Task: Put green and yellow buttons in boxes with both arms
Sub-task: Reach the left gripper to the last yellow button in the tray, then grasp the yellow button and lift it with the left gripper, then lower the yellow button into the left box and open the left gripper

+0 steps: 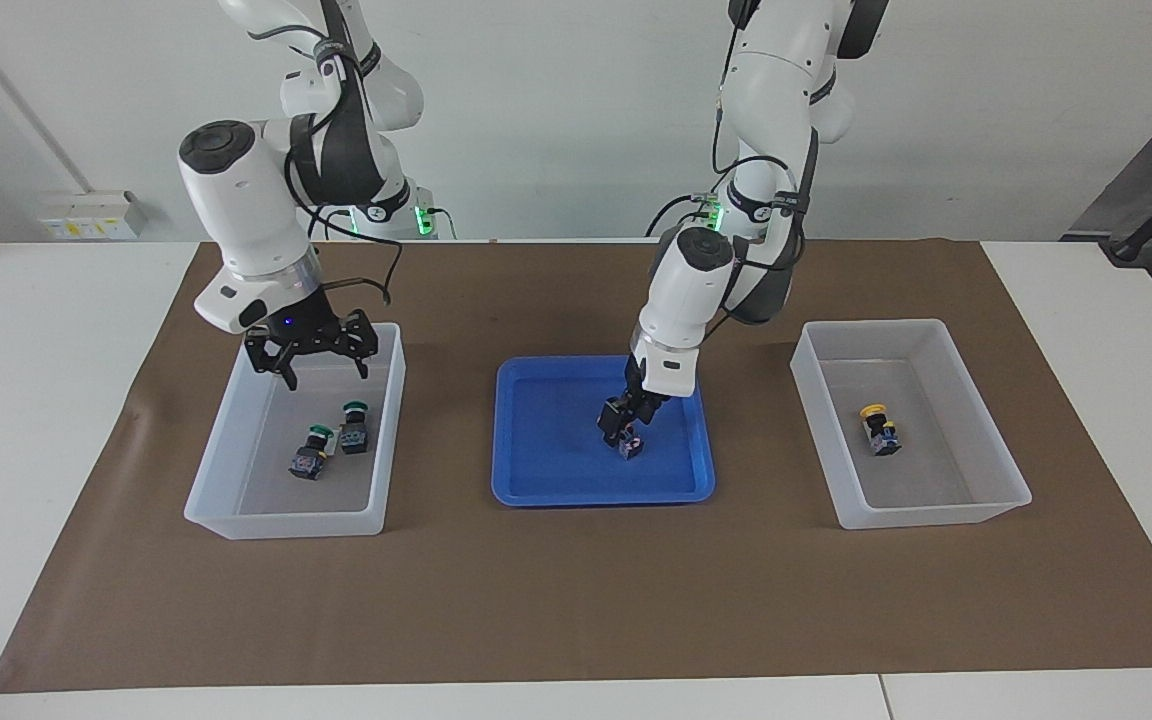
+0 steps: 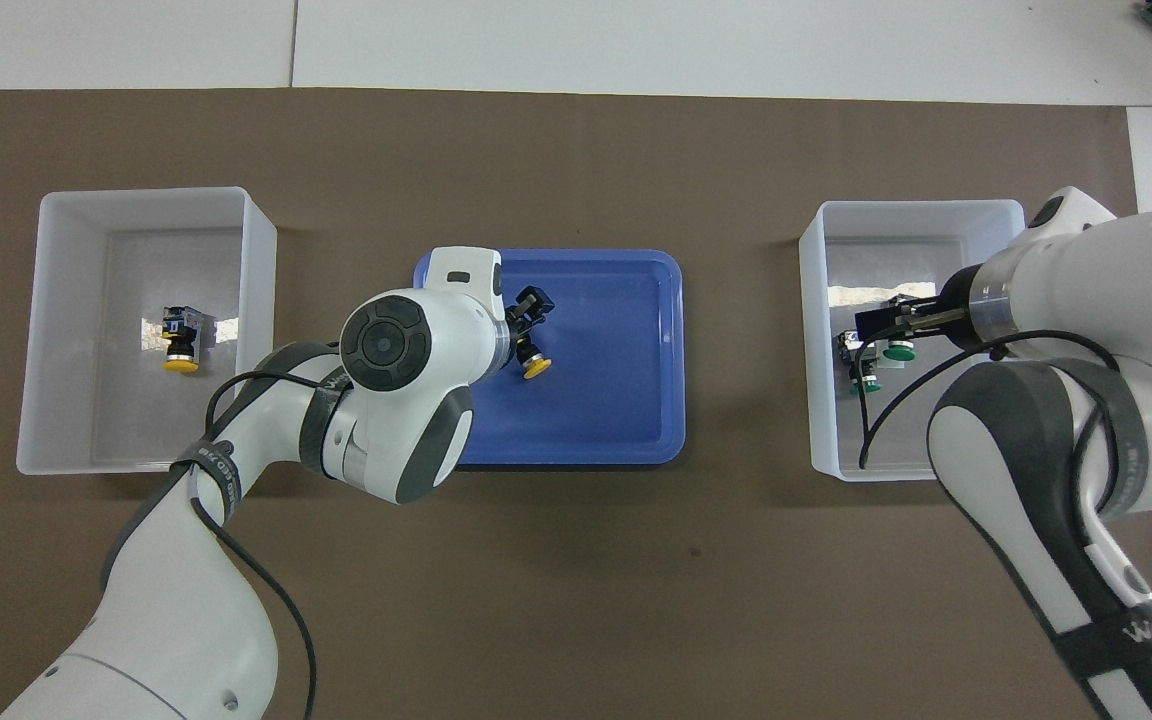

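The left gripper (image 1: 626,425) is down in the blue tray (image 1: 536,470) in the middle of the brown mat (image 1: 576,600). Its fingers are closing around the black body of a yellow button (image 2: 533,365), low in the tray. From above, the yellow cap pokes out of the gripper toward the robots. From across the table, the bluish base (image 1: 630,447) shows just under the fingertips. The right gripper (image 1: 314,362) hangs in the air over the box (image 1: 236,520) at the right arm's end of the table. Its fingers are spread wide apart and hold nothing. Two green buttons lie on the floor of that box, below the gripper and not touching it. One green button (image 1: 352,426) is a little nearer to the robots, and the other green button (image 1: 311,452) lies just beside it, a little farther from them. The second box (image 1: 936,515) sits at the left arm's end of the table. One more yellow button (image 1: 879,428) lies on its side in there, near the middle of the floor, well apart from both grippers. The tray sits between the two boxes.
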Robot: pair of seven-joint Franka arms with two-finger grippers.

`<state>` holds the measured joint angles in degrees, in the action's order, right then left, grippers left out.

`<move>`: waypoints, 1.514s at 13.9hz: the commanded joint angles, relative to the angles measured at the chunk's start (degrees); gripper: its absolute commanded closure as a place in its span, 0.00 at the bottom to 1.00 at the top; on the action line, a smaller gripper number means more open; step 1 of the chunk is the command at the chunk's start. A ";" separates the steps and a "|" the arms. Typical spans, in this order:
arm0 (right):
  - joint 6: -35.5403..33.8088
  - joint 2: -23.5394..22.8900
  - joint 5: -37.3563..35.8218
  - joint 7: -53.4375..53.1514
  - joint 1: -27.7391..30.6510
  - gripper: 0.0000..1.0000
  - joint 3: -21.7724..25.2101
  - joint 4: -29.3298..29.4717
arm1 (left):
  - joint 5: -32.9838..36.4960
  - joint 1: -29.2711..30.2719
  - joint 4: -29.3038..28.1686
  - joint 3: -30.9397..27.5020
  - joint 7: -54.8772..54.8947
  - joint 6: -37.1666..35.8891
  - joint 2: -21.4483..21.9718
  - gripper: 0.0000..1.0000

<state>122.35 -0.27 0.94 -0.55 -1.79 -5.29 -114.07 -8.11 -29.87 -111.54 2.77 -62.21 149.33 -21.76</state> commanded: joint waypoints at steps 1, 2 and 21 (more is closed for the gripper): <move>-5.25 1.50 -1.99 -8.83 -2.42 0.00 -0.24 3.04 | -1.11 -1.15 -3.24 -0.92 -0.19 3.50 0.84 0.20; -8.67 1.50 -2.17 -9.81 -2.52 0.00 -0.33 5.85 | -1.11 -1.68 -3.42 -0.92 -0.28 4.12 0.75 0.24; -32.17 2.20 -1.64 -6.92 1.70 0.00 0.37 22.49 | -0.85 17.72 17.48 -1.19 23.75 -35.65 7.26 1.00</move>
<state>90.97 1.79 -0.39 -8.82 -0.95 -4.60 -91.65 -8.13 -15.94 -97.56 1.00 -45.86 120.09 -14.64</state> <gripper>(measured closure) 0.000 0.674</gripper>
